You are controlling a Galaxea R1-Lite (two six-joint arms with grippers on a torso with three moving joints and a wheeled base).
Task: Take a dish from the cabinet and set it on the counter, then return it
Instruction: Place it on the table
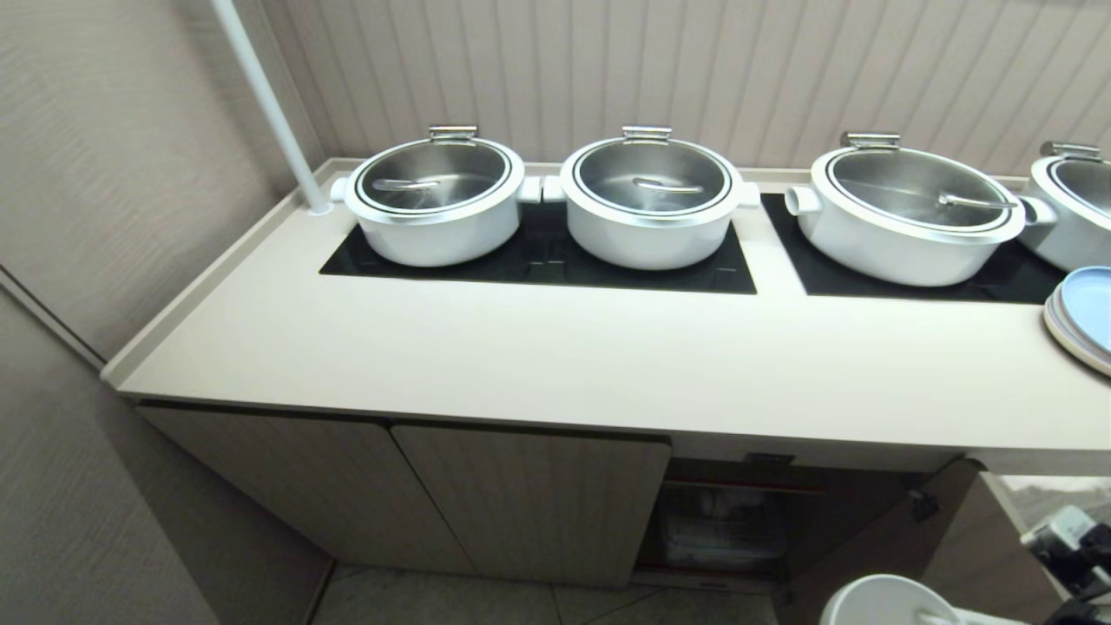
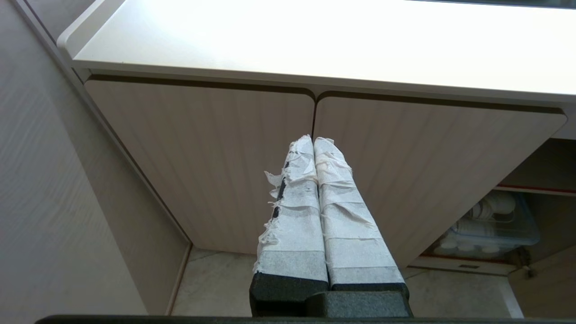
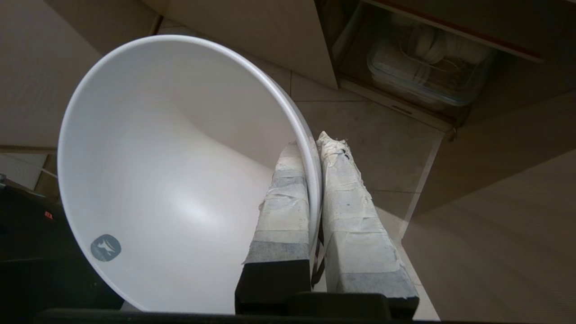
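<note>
My right gripper is shut on the rim of the dish, a deep white bowl, one finger inside and one outside. In the head view the dish shows at the bottom right, below the counter's front edge and in front of the cabinet's open compartment. The right arm shows at the right edge. My left gripper is shut with nothing in it, parked in front of the cabinet's two closed fluted doors.
Several white pots with steel lids stand on black glass panels at the counter's back. Pale-blue plates lie at its right edge. A clear plastic box with white cups sits inside the open compartment. An open door hangs at the right.
</note>
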